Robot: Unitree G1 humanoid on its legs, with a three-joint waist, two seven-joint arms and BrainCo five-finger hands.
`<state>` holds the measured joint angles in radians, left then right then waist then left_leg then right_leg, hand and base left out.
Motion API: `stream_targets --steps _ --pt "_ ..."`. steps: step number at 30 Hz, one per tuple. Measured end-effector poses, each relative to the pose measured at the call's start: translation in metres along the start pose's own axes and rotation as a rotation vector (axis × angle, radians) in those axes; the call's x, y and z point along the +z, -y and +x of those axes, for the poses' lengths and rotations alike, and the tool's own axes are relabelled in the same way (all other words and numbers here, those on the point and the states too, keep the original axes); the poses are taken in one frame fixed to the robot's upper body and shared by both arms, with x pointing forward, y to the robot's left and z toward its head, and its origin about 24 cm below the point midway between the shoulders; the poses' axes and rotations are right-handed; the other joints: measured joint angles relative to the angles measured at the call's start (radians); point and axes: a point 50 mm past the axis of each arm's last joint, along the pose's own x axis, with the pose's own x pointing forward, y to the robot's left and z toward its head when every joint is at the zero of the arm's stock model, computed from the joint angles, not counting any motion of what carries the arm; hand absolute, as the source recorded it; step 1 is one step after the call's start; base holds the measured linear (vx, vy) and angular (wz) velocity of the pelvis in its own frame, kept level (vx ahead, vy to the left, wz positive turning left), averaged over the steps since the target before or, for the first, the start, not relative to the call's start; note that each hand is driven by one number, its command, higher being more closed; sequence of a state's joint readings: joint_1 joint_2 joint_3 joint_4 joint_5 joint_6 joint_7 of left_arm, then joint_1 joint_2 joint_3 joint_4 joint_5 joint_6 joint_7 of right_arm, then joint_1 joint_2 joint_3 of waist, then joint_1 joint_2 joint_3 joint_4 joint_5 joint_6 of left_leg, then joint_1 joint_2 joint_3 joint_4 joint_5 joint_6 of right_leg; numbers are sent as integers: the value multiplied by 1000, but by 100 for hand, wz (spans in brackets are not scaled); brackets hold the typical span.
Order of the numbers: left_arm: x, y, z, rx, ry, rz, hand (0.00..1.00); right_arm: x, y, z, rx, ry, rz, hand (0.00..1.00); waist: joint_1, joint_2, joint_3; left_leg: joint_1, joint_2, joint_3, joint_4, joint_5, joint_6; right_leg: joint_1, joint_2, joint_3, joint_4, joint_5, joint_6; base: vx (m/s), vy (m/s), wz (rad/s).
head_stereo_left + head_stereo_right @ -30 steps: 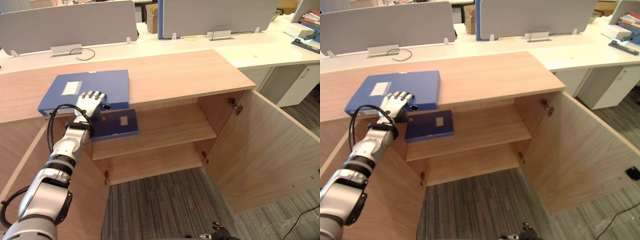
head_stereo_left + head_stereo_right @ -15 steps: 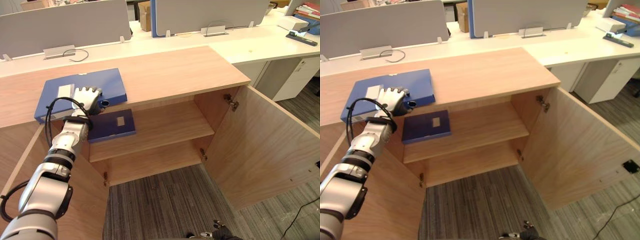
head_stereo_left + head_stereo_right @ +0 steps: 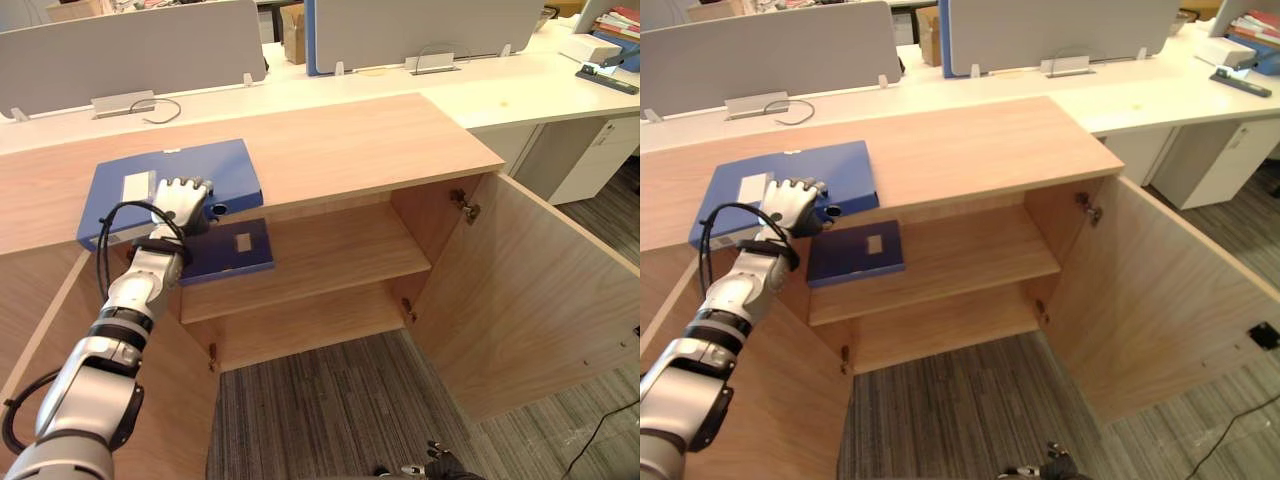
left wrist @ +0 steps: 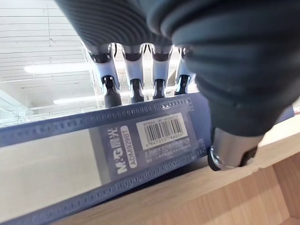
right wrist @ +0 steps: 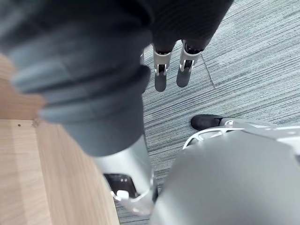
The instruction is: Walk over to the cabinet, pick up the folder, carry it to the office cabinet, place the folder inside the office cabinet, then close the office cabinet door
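A blue folder (image 3: pixel 232 166) with a white label lies flat on the wooden cabinet top (image 3: pixel 350 140), its spine at the front edge. My left hand (image 3: pixel 181 199) rests on that near edge. The fingers (image 4: pixel 133 86) lie over the folder's (image 4: pixel 93 150) top face and the thumb (image 4: pixel 232 157) presses the spine from below, so the hand pinches it. A second, darker blue folder (image 3: pixel 228 250) lies on the upper shelf (image 3: pixel 330 250) just beneath. My right hand (image 5: pixel 168 70) hangs over the carpet with relaxed fingers, holding nothing.
Both cabinet doors stand open: the right door (image 3: pixel 530 290) swings far out, the left door (image 3: pixel 60 340) lies beside my left arm. Behind the cabinet runs a white desk (image 3: pixel 540 95) with grey dividers (image 3: pixel 140 45). Grey carpet (image 3: pixel 340 410) lies in front.
The view has swayed slightly. My left hand stays on the folder's near edge and the folder has turned slightly on the cabinet top.
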<state>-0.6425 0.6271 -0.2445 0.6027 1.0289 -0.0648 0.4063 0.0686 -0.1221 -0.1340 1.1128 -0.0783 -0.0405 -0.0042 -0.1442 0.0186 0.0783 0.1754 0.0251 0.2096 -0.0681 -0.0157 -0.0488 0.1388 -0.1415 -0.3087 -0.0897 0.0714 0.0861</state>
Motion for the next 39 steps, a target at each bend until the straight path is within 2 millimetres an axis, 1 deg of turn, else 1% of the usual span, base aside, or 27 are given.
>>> stream_targets --steps 2,3,4,6,8,14,22,24,27,28,29,30,31,32,33,36,37,39 --pt "16 -7 -6 71 8 -76 100 -1 0 0 -1 -2 0 0 6 -1 0 -1 -1 -2 -1 0 0 0 -1 -2 0 0 0 0 0 0" --pt "20 -9 -8 91 10 -95 100 -1 0 0 -2 -3 0 0 9 -1 0 -1 -1 -3 -1 0 0 0 -1 -3 0 0 0 0 0 0" --pt "29 -14 -11 130 16 -132 100 -2 0 0 -4 -5 1 0 16 -1 -1 -1 -1 -4 -2 1 1 0 -1 -4 0 0 0 0 0 0" --pt "42 -23 -13 201 29 -186 100 -3 0 0 -6 -12 0 0 24 -2 -2 -1 -2 -9 -5 3 4 2 -1 -12 0 0 0 0 0 7" --pt "48 -27 -14 235 37 -209 100 -3 0 0 -6 -16 -1 0 26 -3 -3 -1 -2 -13 -9 6 5 3 -1 -16 0 0 0 -26 -9 6" --pt "49 -26 -16 248 40 -215 100 -2 -1 0 -2 -15 -10 0 26 -6 -5 0 -3 -17 -16 12 7 2 -1 -18 0 0 0 -38 -13 1" --pt "49 -26 -17 257 40 -215 100 -1 -6 0 18 -20 -45 0 25 -25 -17 0 -3 -18 -16 13 8 9 -1 -19 0 1 0 -18 -5 0" --pt "50 -28 -17 265 40 -223 100 -2 -6 0 18 -23 -44 0 26 -26 -17 0 -5 -20 -16 14 9 9 -3 -20 0 1 0 -40 -8 2" --pt "61 -49 -29 373 30 -338 100 -2 -7 0 19 -24 -42 0 27 -27 -17 -1 -5 -22 -17 14 10 9 -4 -22 0 1 0 -25 -9 4" --pt "71 -61 -35 433 41 -415 100 -4 -8 0 20 -29 -39 0 32 -28 -18 -6 -2 -28 -15 14 10 8 -5 -22 5 1 0 -14 -18 10" --pt "77 -69 -39 465 48 -471 100 -4 -8 0 20 -29 -37 0 36 -28 -18 -9 -3 -30 -15 15 11 6 -6 -21 5 1 0 -19 -11 12" --pt "90 -87 -48 546 72 -612 100 -4 -8 0 18 -31 -32 0 49 -30 -20 -19 -5 -32 -12 16 12 -2 -10 -21 6 1 0 -22 -5 6" --pt "93 -92 -51 570 81 -660 100 -5 -8 0 17 -33 -28 0 54 -30 -20 -19 -6 -32 -12 16 13 -2 -10 -21 6 1 0 -30 3 2" --pt "97 -102 -57 611 97 -764 100 -6 -8 0 14 -39 -15 0 58 -31 -24 -18 -6 -31 -12 16 13 0 -10 -19 6 1 0 -38 -5 -1" --pt "99 -109 -61 639 114 -843 100 -7 -8 0 11 -41 6 0 62 -32 -29 -18 -5 -30 -11 16 13 -1 -10 -18 6 1 0 -41 -8 -2" --pt "99 -118 -68 677 133 -973 100 -8 -8 -1 8 -33 52 0 74 -31 -38 -18 -4 -26 -9 16 13 -2 -9 -12 6 1 0 -24 -6 -6" --pt "94 -122 -77 704 122 -1040 100 -3 -9 -2 11 3 79 0 74 -30 -41 -17 -2 -22 -9 15 12 -3 -7 -8 6 1 0 0 0 -8" --pt "87 -124 -87 732 93 -1089 100 8 -13 -4 26 66 94 0 75 -30 -42 -17 0 -19 -8 16 12 -4 -4 -5 8 1 0 0 0 -7"
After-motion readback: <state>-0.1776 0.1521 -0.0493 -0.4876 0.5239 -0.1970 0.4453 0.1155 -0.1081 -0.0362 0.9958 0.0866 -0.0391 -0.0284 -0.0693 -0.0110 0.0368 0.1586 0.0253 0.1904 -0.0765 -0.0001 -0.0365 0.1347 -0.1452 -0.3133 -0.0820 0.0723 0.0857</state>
